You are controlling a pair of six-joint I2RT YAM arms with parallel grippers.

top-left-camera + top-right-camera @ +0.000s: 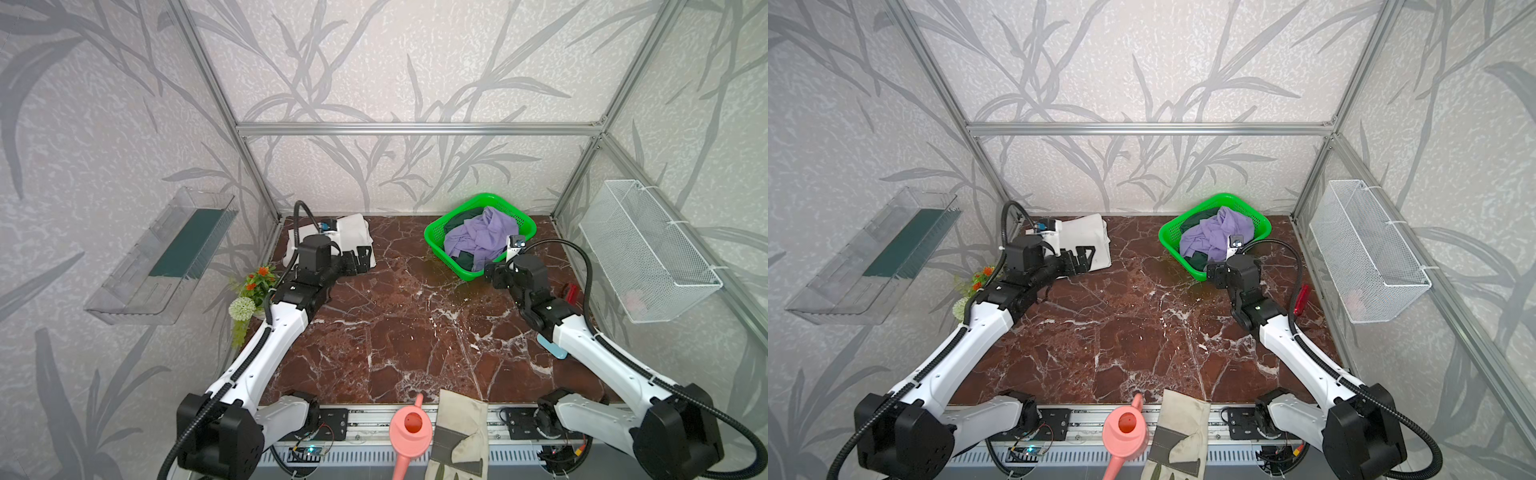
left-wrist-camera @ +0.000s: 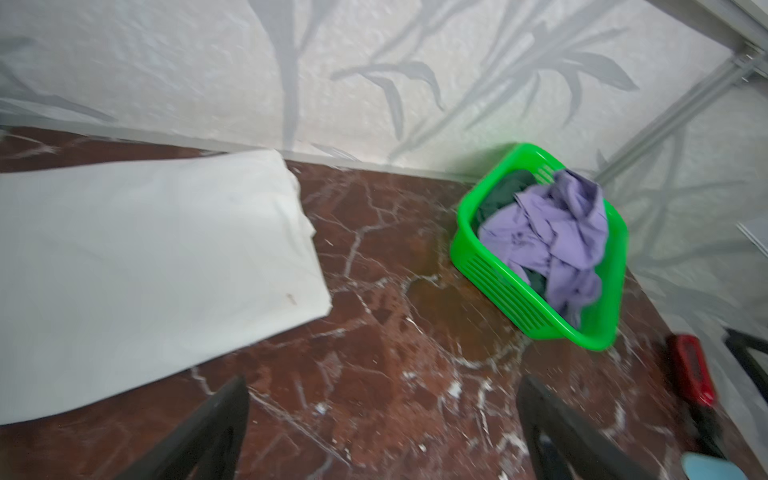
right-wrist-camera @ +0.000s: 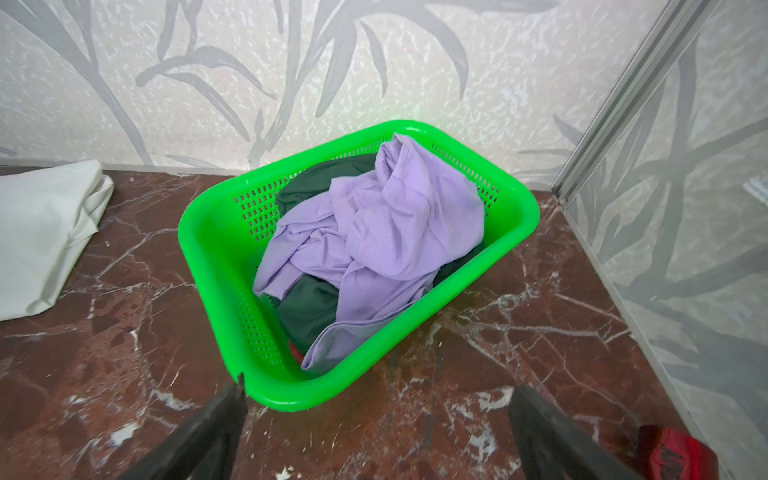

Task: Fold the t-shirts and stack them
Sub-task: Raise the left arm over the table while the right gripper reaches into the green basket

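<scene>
Your left gripper (image 2: pixel 382 386) and right gripper (image 3: pixel 379 386) stand spread, empty. White tee (image 1: pixel 353 235): folded, back left, near the left gripper. Purple tee (image 3: pixel 386 232) over green tee (image 3: pixel 309 309): crumpled in the basket (image 3: pixel 199 249). You have two yet to fold and stack.

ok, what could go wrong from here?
1. The purple shirt lies tangled over the green shirt in the basket; one pull may drag both, or tip the basket.
2. The open right claw sits close to the basket's near rim and could catch plastic instead of cloth.
3. The open left claw is close to the folded white shirt; a nudge might undo it.
</scene>
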